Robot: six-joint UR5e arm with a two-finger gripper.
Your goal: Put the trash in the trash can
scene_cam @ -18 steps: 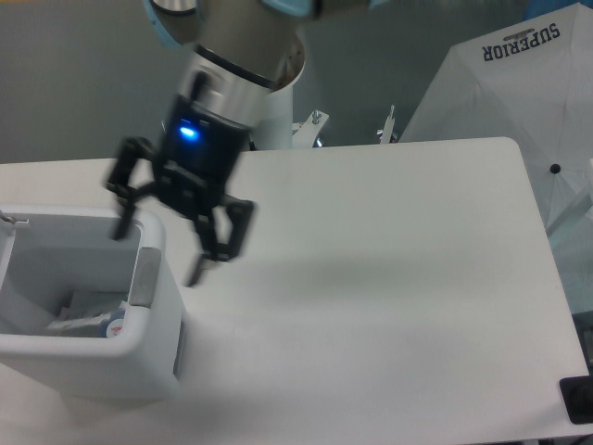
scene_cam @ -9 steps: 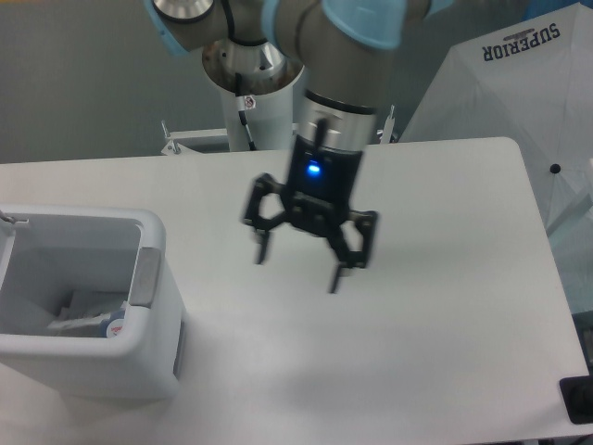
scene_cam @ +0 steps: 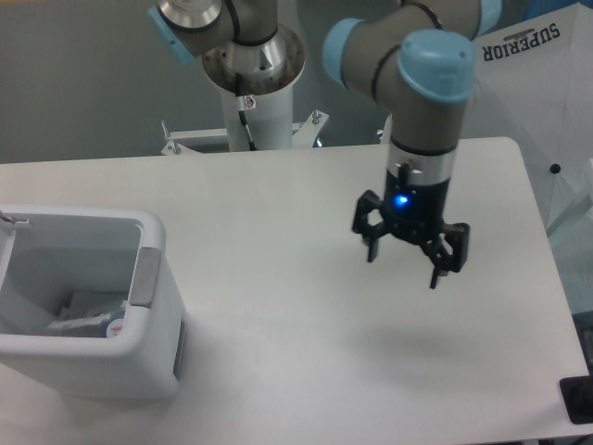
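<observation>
Trash (scene_cam: 93, 320) is lying at the bottom of the trash can (scene_cam: 153, 243), white pieces plus a bit of red label showing; individual items are hard to tell apart. The can is sitting on the table (scene_cam: 278, 306); the gripper (scene_cam: 405, 265) is hovering well to the can's right, fingers spread wide, gripping nothing; a blue light is glowing on its body.
</observation>
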